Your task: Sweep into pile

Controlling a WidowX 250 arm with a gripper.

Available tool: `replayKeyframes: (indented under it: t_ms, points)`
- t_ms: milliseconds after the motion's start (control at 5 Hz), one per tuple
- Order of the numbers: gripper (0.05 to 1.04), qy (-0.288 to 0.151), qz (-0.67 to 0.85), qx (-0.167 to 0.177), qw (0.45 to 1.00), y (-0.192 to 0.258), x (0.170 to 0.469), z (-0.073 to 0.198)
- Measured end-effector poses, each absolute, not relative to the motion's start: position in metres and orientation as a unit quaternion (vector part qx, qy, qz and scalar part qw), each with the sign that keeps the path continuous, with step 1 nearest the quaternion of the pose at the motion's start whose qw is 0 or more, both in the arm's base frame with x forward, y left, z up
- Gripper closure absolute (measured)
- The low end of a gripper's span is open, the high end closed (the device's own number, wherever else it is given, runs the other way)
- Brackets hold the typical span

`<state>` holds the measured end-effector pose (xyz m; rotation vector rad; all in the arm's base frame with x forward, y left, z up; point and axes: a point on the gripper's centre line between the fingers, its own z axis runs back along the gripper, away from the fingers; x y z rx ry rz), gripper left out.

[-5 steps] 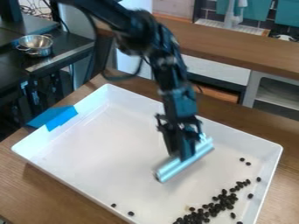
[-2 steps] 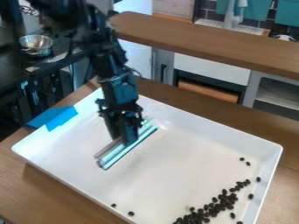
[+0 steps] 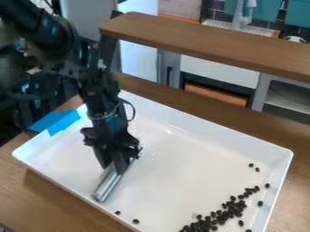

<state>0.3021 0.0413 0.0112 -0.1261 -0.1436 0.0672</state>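
Note:
My gripper [image 3: 119,166] hangs over the left part of the white tray [image 3: 181,156], shut on a silvery bar-like sweeping tool [image 3: 108,185]. The tool slants from the fingers down toward the tray's near left edge. Most of the dark beans [image 3: 227,210] lie in a long band along the tray's near right side. A few others lie apart: a pair [image 3: 254,167] near the right wall, and two [image 3: 126,217] by the near edge, a little to the right of the tool's lower end.
Blue tape [image 3: 55,122] covers part of the tray's left rim. The tray rests on a wooden table [image 3: 51,204]. Behind it is a raised wooden counter [image 3: 212,43], with a cabinet under it.
The gripper has moved left across the tray and then nearer its front left edge, carrying the tool, which has turned steeper. The beans look unmoved.

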Motion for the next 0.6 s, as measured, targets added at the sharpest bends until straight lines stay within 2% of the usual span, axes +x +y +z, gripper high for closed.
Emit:
replayKeyframes:
  t_ms: [200,600]
  points:
    - [0.735,-0.079,0.031,-0.051,0.995,0.039,0.302,0.010]
    - [0.735,-0.066,0.007,-0.049,0.997,0.017,0.298,0.006]
